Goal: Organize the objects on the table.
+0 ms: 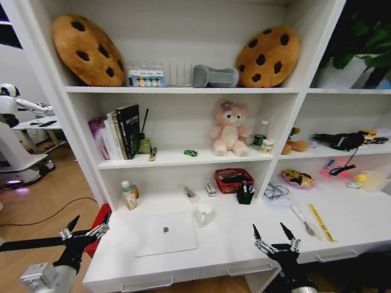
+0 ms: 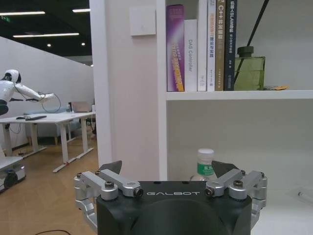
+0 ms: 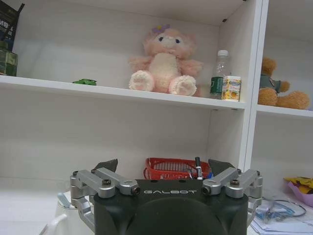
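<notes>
Head view, laptop (image 1: 166,234) between left hand (image 1: 85,229), right hand (image 1: 276,238) (both spread)

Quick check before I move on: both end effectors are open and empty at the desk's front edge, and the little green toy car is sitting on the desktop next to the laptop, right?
Not quite. The green toy car is on the shelf above the desk, left of the pink plush, not beside the laptop; the head view shows it. The rest holds: the left end effector and right end effector are open and empty at the front edge.
</notes>
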